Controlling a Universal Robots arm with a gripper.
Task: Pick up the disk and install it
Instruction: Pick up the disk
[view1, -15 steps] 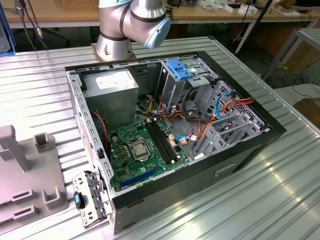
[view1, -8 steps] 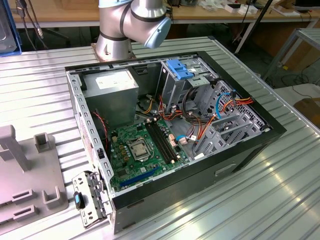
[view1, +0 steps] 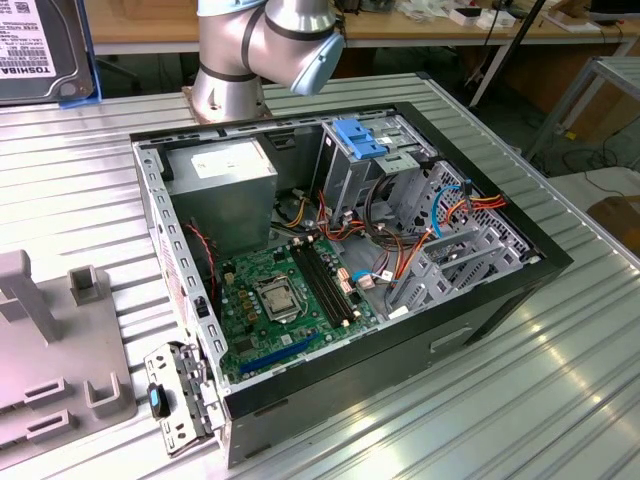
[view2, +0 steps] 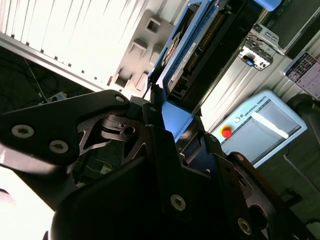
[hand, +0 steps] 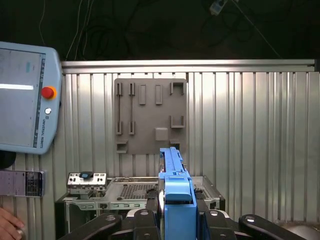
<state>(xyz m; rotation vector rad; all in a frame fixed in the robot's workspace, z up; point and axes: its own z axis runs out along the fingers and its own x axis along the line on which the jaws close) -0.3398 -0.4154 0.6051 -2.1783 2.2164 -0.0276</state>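
Blue-framed disk, edge-on, held aloft

This is a robotics lab or test workshop. A robot arm is mounted at one edge of a ribbed aluminium desk. An open computer case lies in the desk's middle, with its motherboard and loose wiring bare. A slotted grey fixture plate sits near another edge. In the first wrist view the gripper clamps a blue-framed disk, and a control pendant with a red stop button lies beside the desk. Behind stands a wooden bench, with cables on the floor.
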